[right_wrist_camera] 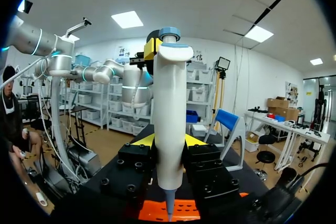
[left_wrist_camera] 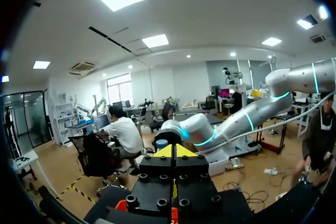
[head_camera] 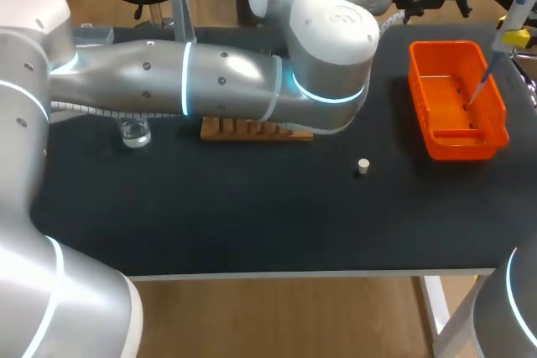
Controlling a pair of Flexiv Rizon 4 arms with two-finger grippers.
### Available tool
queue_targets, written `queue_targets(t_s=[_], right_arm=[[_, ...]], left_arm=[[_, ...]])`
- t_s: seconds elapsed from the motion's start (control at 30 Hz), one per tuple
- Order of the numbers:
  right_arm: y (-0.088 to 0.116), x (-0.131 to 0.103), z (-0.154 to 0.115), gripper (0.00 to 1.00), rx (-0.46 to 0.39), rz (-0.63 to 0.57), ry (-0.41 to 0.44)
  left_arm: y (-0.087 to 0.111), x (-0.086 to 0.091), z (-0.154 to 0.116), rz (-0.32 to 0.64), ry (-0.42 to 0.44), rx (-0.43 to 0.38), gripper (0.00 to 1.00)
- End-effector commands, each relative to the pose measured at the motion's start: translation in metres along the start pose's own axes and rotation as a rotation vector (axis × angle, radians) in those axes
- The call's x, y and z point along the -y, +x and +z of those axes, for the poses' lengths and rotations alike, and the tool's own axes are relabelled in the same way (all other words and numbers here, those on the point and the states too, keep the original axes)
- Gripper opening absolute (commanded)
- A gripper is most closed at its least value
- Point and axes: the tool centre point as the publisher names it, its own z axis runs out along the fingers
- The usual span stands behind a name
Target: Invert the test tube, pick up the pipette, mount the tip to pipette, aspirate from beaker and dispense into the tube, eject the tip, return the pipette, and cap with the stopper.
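In the head view, the right gripper (head_camera: 513,38) hangs at the far right of the worktop (head_camera: 252,224) with the pipette (head_camera: 520,4) upright in it. The slim tip (head_camera: 482,85) points down into the orange bin (head_camera: 457,136). The left arm (head_camera: 226,81) stretches across the far side, hiding much of the wooden rack (head_camera: 252,130). The beaker (head_camera: 134,132) stands at the left and the stopper (head_camera: 362,166) sits alone near the middle. The test tube cannot be made out.

In the left wrist view, the left gripper (left_wrist_camera: 173,151) has its fingers pressed together, with nothing seen between them. It looks out over the room, away from the work.

In the right wrist view, both fingers (right_wrist_camera: 143,140) clamp the pipette's barrel (right_wrist_camera: 169,108) from two sides. The plunger end stands above them and the tip (right_wrist_camera: 169,211) sits over the bin (right_wrist_camera: 149,212).

The step in hand appears to be ejecting the tip. To do it well, the tip should be well inside the bin's walls and the pipette vertical, so the tip drops straight down and not onto the worktop. The grip must hold firm against the ejecting push so the barrel does not slide.
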Motion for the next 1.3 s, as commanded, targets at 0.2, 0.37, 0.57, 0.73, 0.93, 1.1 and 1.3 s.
queue_targets(t_s=[0.2, 0.37, 0.57, 0.73, 0.93, 1.1, 1.3], right_arm=[[0.004, -0.003, 0.002, 0.0, 0.012, -0.002, 0.0], [0.004, -0.003, 0.002, 0.0, 0.013, -0.002, 0.0], [0.004, -0.003, 0.002, 0.0, 0.013, -0.002, 0.0], [0.004, -0.003, 0.002, 0.0, 0.013, -0.002, 0.0], [0.004, -0.003, 0.002, 0.0, 0.013, -0.002, 0.0], [0.004, -0.003, 0.002, 0.0, 0.013, -0.002, 0.0], [0.004, -0.003, 0.002, 0.0, 0.013, -0.002, 0.0]], left_arm=[[-0.005, -0.006, 0.01, -0.003, 0.128, -0.004, 0.0], [-0.006, -0.007, 0.013, -0.009, 0.128, -0.009, 0.0], [-0.005, -0.007, 0.017, -0.019, 0.131, -0.014, 0.0], [-0.004, -0.011, 0.023, -0.033, 0.138, -0.033, 0.0], [-0.005, -0.014, 0.024, -0.043, 0.144, -0.04, 0.0], [-0.006, -0.015, 0.026, -0.049, 0.148, -0.044, 0.0], [-0.007, -0.016, 0.031, -0.052, 0.153, -0.052, 0.0]])
